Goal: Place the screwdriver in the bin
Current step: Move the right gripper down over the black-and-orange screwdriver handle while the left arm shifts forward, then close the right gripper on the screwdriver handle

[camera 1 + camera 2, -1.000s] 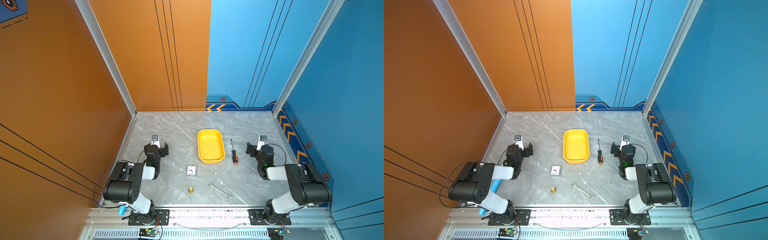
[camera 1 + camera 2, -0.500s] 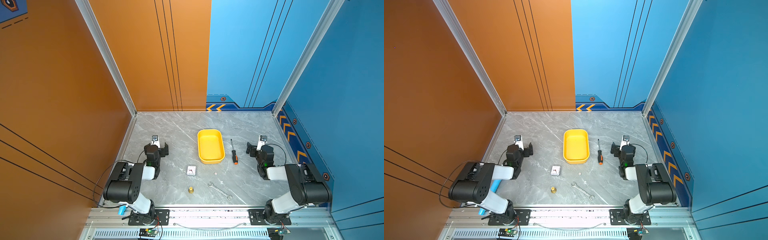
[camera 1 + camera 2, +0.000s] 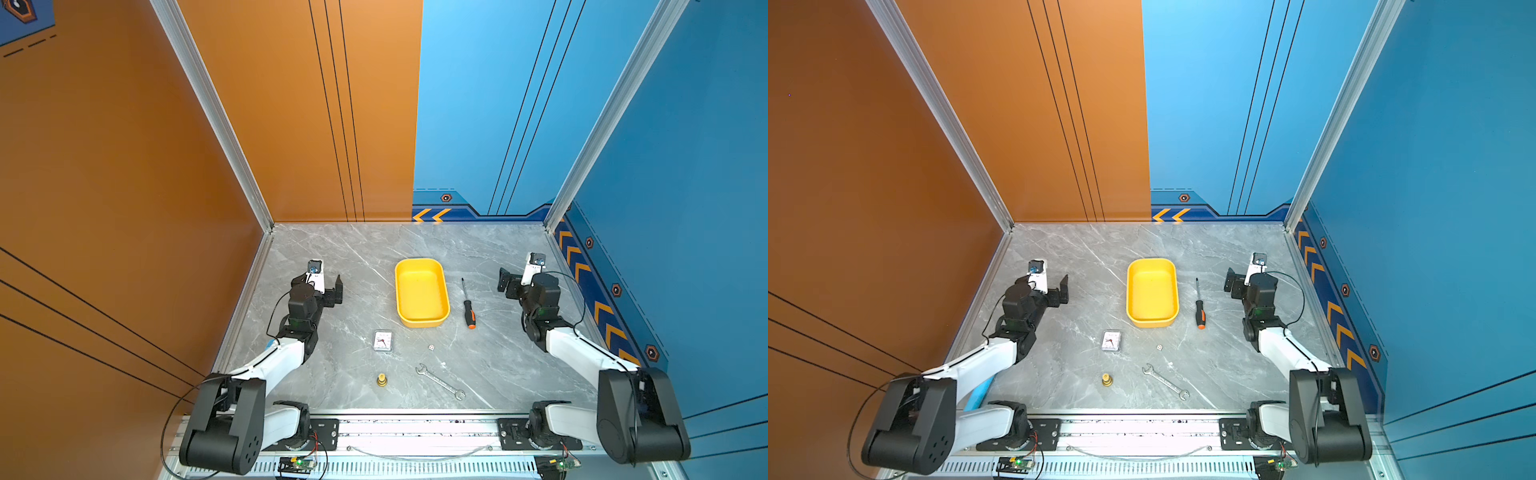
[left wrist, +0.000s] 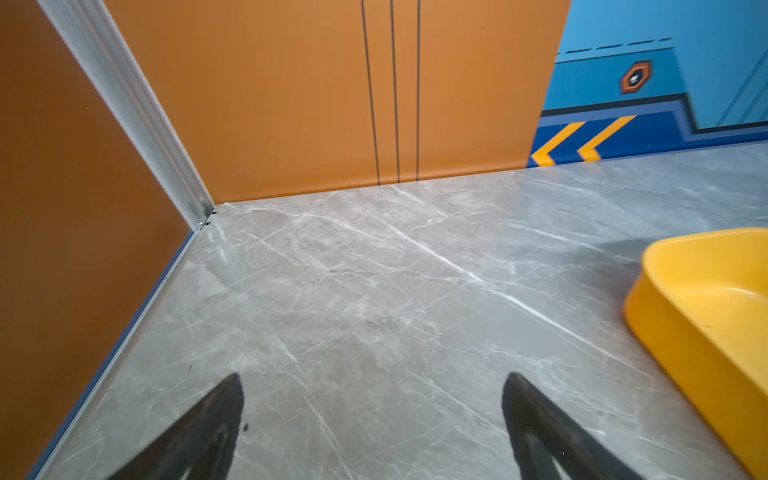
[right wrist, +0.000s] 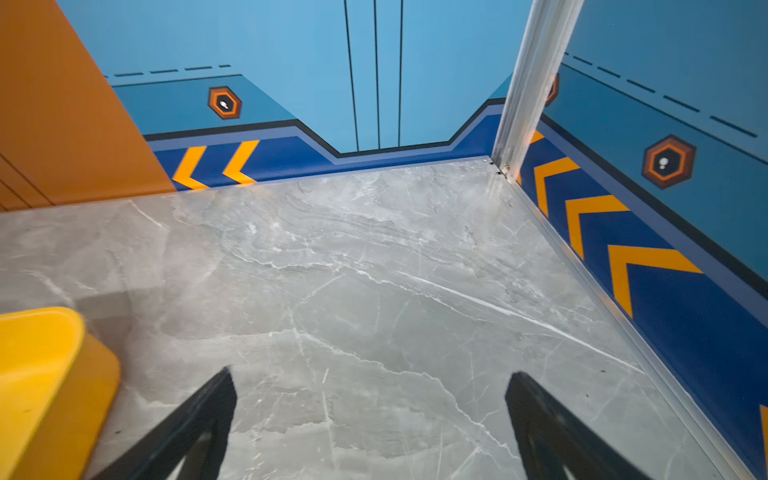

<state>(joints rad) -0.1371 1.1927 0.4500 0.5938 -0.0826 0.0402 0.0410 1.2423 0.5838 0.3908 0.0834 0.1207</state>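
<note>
The screwdriver [image 3: 467, 303] [image 3: 1199, 305], with a black handle, orange end cap and thin shaft, lies flat on the marble tabletop just right of the bin. The bin [image 3: 420, 291] [image 3: 1152, 291] is a shallow yellow tray and it is empty. My left gripper [image 3: 334, 291] [image 3: 1061, 291] stands open left of the bin, which shows at the edge of the left wrist view [image 4: 706, 316]. My right gripper [image 3: 508, 284] [image 3: 1233, 284] stands open right of the screwdriver. Both wrist views show jaws wide apart over bare marble, left gripper [image 4: 372, 386] and right gripper [image 5: 372, 382]. The right wrist view catches a corner of the bin [image 5: 41, 374] but not the screwdriver.
Nearer the front edge lie a small square clock [image 3: 382, 340], a tiny white die [image 3: 431, 347], a brass fitting [image 3: 381, 379] and a silver wrench [image 3: 440, 381]. Orange and blue walls close in the table on the left, back and right.
</note>
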